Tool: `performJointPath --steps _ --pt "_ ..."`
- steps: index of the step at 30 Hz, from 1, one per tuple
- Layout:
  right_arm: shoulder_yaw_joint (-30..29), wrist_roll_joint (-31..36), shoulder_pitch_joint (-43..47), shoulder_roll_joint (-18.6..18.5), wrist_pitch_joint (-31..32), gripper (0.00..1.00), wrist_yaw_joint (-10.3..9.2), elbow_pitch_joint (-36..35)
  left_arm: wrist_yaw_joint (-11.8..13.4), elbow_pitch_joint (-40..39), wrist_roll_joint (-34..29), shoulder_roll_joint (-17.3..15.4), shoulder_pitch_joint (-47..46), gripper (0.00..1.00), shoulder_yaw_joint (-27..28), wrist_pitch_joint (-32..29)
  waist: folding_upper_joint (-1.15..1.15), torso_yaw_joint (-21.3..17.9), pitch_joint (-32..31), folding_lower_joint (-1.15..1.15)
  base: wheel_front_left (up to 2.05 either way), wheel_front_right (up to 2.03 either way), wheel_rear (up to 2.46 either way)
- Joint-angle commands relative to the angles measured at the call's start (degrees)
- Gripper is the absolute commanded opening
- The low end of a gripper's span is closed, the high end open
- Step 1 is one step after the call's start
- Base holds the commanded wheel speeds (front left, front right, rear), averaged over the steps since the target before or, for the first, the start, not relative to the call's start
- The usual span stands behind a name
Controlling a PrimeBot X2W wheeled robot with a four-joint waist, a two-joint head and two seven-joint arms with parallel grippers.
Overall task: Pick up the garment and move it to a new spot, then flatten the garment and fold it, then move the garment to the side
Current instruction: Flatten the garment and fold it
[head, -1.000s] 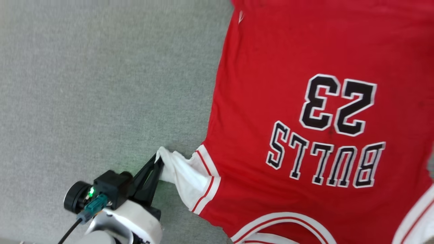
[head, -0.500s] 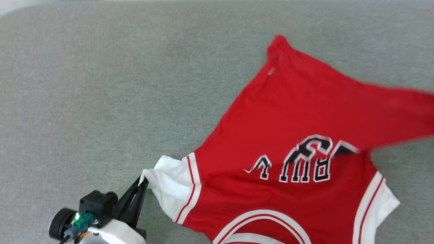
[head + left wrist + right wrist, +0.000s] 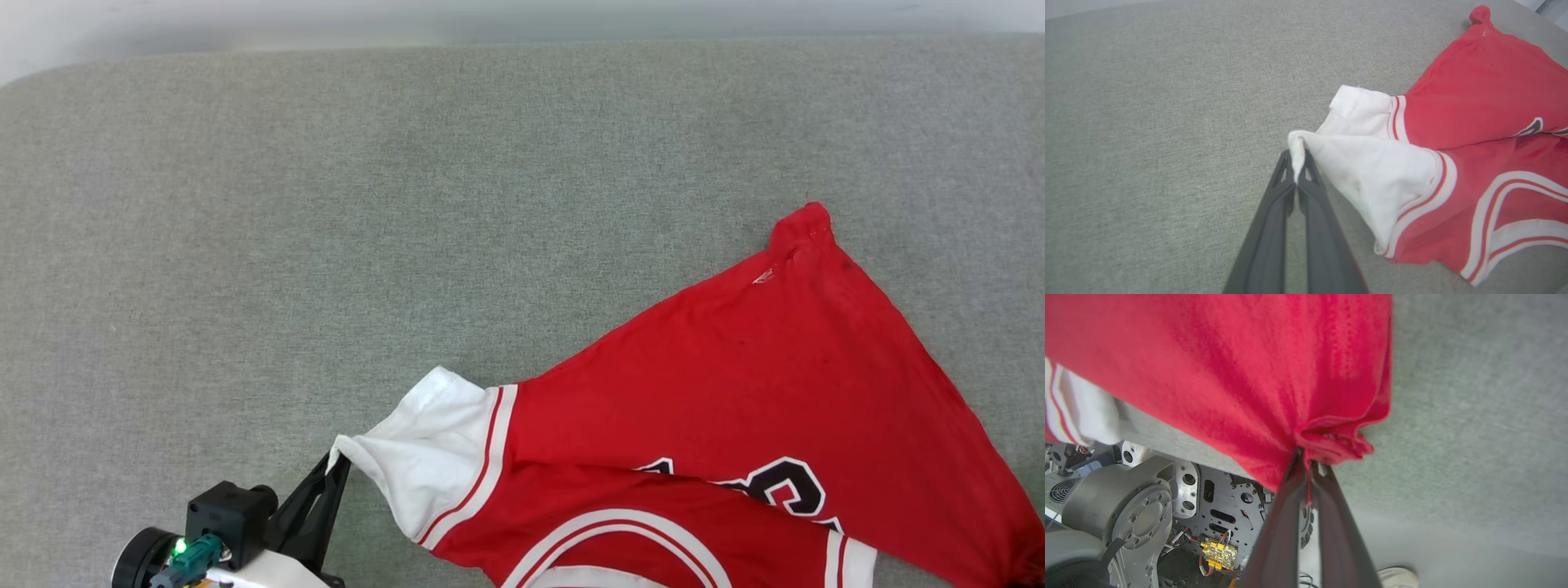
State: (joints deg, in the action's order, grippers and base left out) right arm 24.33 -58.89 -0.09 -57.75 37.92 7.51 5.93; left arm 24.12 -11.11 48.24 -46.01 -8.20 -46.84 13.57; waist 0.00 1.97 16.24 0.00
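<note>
Red white-sleeved jersey (image 3: pixel 735 384) lies on the grey fabric surface (image 3: pixel 326 204), stretched between my left claw (image 3: pixel 1296 160), clamped on its sleeve tip, and right claw (image 3: pixel 1306 457), pinching a red corner.

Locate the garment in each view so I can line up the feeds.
Head view: the garment lies at lower right, its white sleeve tip pinched by the left claw at lower left.
Left wrist view: garment on the right half, sleeve tip in the claw at centre.
Right wrist view: red cloth across the top, bunched in the right claw.
Shared landmark: the grey surface.
</note>
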Motion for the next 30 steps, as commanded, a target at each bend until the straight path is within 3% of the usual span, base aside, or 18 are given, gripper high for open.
performJointPath --steps 1,2,10,14,20,26,30 --pt "-0.3 0.0 0.7 0.9 -0.5 0.56 -0.04 0.2 -0.3 0.1 0.2 -0.2 0.4 0.0 0.0 0.2 0.0 0.1 -0.1 0.0 0.0 0.0 0.0" --pt "-1.5 0.2 0.6 1.3 -1.0 1.0 -0.03 0.1 -0.3 0.2 0.2 -0.2 0.4 0.0 0.0 0.2 0.0 0.1 -0.1 0.0 0.0 0.0 0.0" --pt "-12.4 2.4 -6.4 -1.3 -2.4 1.0 -0.03 -7.5 -0.5 0.1 -0.2 0.0 -0.1 0.0 -0.3 0.0 0.0 0.8 -0.4 0.0 0.0 0.0 0.0" --pt "-14.8 4.1 -12.9 -3.3 0.0 1.0 -0.04 -11.8 -0.9 0.0 -0.7 0.3 -1.3 0.0 -0.4 -0.1 0.0 1.7 0.8 0.0 0.0 0.0 0.0" --pt "-9.9 6.2 -26.5 -4.1 10.1 1.0 -0.04 -14.7 -1.8 0.4 -1.7 1.2 -3.8 0.0 -0.6 -0.3 0.0 3.4 4.0 0.0 0.0 0.0 0.0" --pt "-0.9 10.5 -40.7 1.9 20.1 1.0 -0.04 -10.4 -2.6 0.5 -3.0 2.6 -6.7 0.0 -1.1 -0.5 0.0 5.3 8.0 0.0 0.0 0.0 0.0" --pt "4.2 13.5 -47.7 7.3 22.1 1.0 -0.04 -4.7 -3.0 0.7 -3.8 3.4 -8.4 0.0 -1.3 -0.5 0.0 6.3 10.4 0.0 0.0 0.0 0.0"
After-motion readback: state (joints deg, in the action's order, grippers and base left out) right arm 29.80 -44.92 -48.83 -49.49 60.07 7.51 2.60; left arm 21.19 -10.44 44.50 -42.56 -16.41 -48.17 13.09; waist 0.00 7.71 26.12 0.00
